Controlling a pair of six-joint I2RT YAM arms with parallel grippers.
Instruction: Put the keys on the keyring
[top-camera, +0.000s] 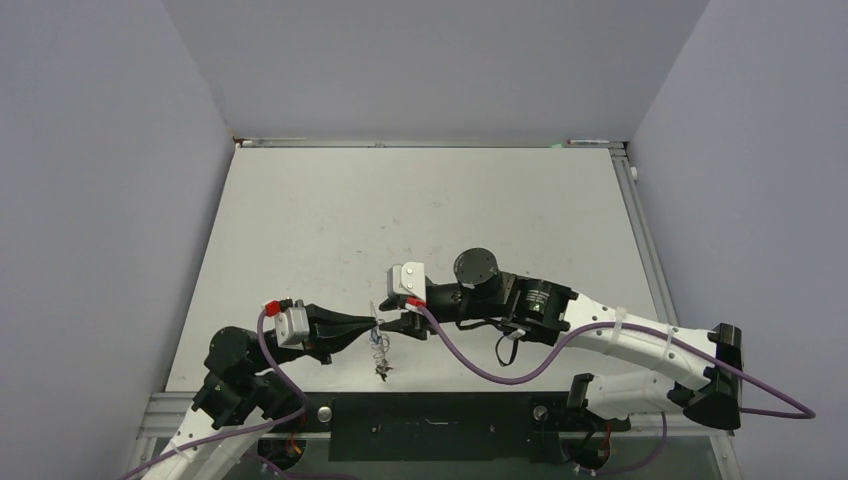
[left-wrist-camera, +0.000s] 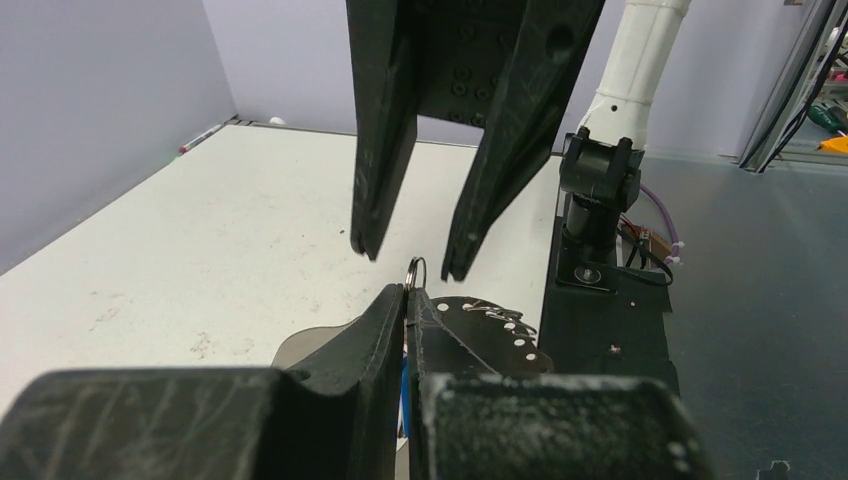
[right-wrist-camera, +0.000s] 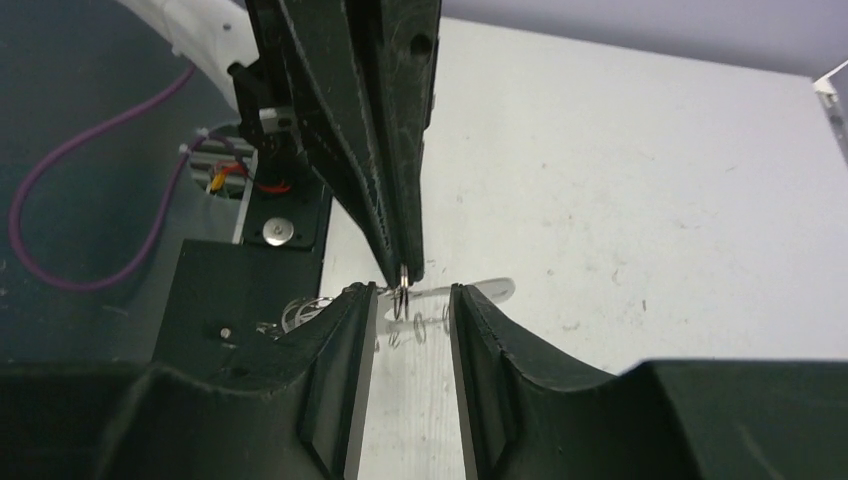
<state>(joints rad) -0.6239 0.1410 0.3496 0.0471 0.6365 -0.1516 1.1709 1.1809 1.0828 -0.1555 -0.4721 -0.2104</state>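
left gripper (left-wrist-camera: 408, 300) pinches a thin wire split ring (left-wrist-camera: 416, 268) by the flat grey keyring (left-wrist-camera: 470, 320); right gripper (right-wrist-camera: 412, 300) spread around it, arms meeting tip-to-tip.

- White surface (top-camera: 420, 210), lightly scuffed, under everything.
- Pale grey walls (top-camera: 100, 200) left, right and far.
- Black base plate (top-camera: 430, 425) along the near edge.

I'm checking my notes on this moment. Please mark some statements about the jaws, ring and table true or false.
1. The left jaws are shut on a small wire ring. True.
2. The right jaws are shut. False: they stand open, one on either side of the wire ring.
3. Both sets of jaws meet over the near half of the table. True.
4. The keyring lies at the table's far edge. False: it is right by the jaws.
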